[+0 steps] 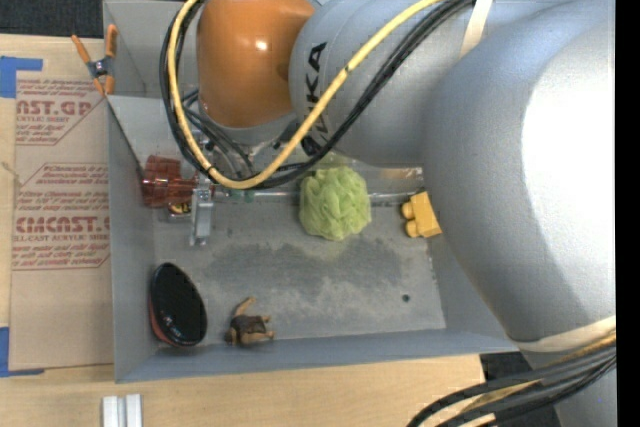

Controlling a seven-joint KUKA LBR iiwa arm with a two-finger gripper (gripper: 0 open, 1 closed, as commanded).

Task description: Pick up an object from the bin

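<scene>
A grey metal bin [300,285] seen from above, with a large silver-grey robot arm [480,115] reaching in from the right and covering much of the bin's upper and right parts; a glossy rounded orange cover [255,45] sits at the arm's wrist, with looping yellow and black cables [180,65] around it; below the cover the slim grey metal tool [202,225] points down close to the bin floor in the left half of the bin; whether the tool is open or closed cannot be told, and nothing can be seen in its grasp; just beside the tool, on its left and near the bin's left wall, lies a small dark red translucent plastic piece [162,181], the nearest thing to it, though contact between them cannot be made out; a pale green lumpy rounded mass [335,203] lies near the middle of the bin; a small yellow block [421,216] lies to its right; a black glossy oval object with a red rim [177,305] rests in the lower left corner; a tiny brown figure [250,327] lies just beside it on the right, near the front wall.
</scene>
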